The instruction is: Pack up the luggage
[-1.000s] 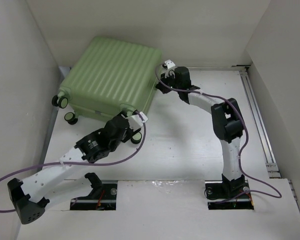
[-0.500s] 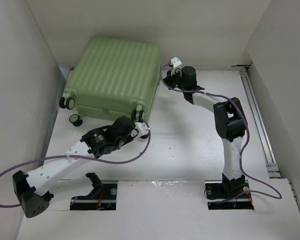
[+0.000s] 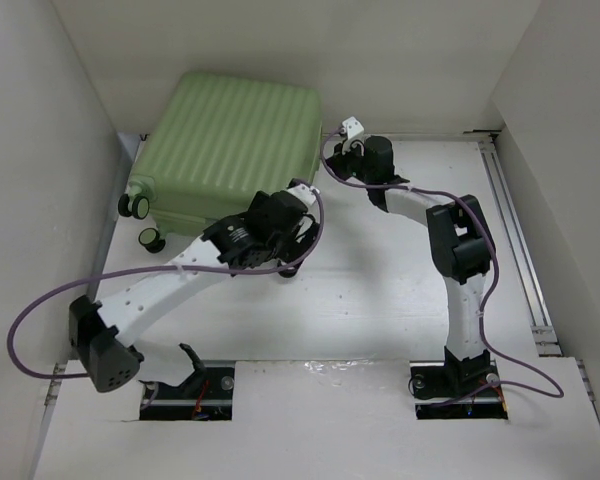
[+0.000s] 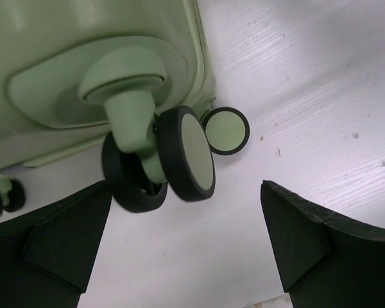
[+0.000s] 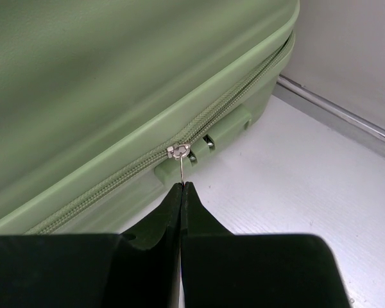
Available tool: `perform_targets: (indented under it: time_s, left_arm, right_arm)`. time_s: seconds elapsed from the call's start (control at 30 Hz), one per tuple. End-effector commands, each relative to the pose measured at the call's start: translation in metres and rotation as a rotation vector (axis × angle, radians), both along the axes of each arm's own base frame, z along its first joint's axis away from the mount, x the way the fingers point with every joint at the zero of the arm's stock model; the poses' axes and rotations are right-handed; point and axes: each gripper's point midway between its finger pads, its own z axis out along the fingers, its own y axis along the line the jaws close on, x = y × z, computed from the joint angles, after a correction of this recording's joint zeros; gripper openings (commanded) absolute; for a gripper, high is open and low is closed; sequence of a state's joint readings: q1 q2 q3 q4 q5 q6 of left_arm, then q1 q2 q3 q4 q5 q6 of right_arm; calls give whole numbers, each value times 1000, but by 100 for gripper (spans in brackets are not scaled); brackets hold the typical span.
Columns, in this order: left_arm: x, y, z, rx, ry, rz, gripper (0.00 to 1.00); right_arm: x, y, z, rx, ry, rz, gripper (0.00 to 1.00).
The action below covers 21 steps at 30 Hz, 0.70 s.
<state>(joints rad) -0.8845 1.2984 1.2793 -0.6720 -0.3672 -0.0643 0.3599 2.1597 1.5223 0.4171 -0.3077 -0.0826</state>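
right pincer [image 5: 181,187]: clamped on zipper pull [image 5: 179,168] | left pincer [image 4: 186,218]: spread wide, empty, facing a wheel [image 4: 194,154] | luggage [image 3: 230,140]: lid down, far-left tabletop [image 3: 380,290] | progress: likely late; contents hidden, zipping probably left to finish

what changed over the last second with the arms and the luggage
The left arm swung forward to the near right corner of the luggage; the left hand now stands open before a wheel. The luggage turned slightly. The right hand stayed shut on the zipper pull.
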Motion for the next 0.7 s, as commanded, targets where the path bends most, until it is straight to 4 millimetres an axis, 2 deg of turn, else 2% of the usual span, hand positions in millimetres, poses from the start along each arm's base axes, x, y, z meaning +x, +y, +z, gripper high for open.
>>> perform_targets:
  time_s: [0.0, 0.1, 0.2, 0.27, 0.33, 0.4, 0.43, 0.47, 0.5, 0.53, 0.57, 0.67]
  left_arm:
    - [13, 6, 2, -56, 14, 151, 100]
    - [33, 16, -6, -54, 38, 260, 100]
    - [46, 21, -4, -42, 20, 302, 98]
    - [53, 14, 6, -73, -4, 301, 95]
    - [54, 10, 6, -81, 4, 291, 91]
    - [55, 4, 3, -87, 16, 268, 81]
    - [52, 5, -3, -78, 32, 263, 74]
    - [53, 5, -6, -71, 31, 256, 62]
    - [51, 5, -15, -50, 51, 244, 23]
    - [51, 5, -15, -50, 51, 243, 5]
    - [49, 5, -20, -38, 65, 228, 0]
    - [40, 1, -28, -16, 110, 152, 0]
  right_arm:
    - [5, -28, 13, -16, -20, -73, 0]
    - [3, -28, 16, -12, -29, -73, 0]
    - [2, -29, 14, -12, -29, -73, 0]
    - [2, -29, 14, -12, -29, -73, 0]
    - [2, -29, 14, -12, -29, -73, 0]
    - [1, -29, 9, -16, -20, -73, 0]
    - [1, -29, 9, -16, -20, -73, 0]
    - [1, -29, 9, -16, -20, -73, 0]
    - [1, -29, 9, -16, -20, -73, 0]
    - [1, -29, 9, -16, -20, -73, 0]
    - [1, -29, 9, -16, -20, -73, 0]
    - [1, -29, 9, -16, -20, -73, 0]
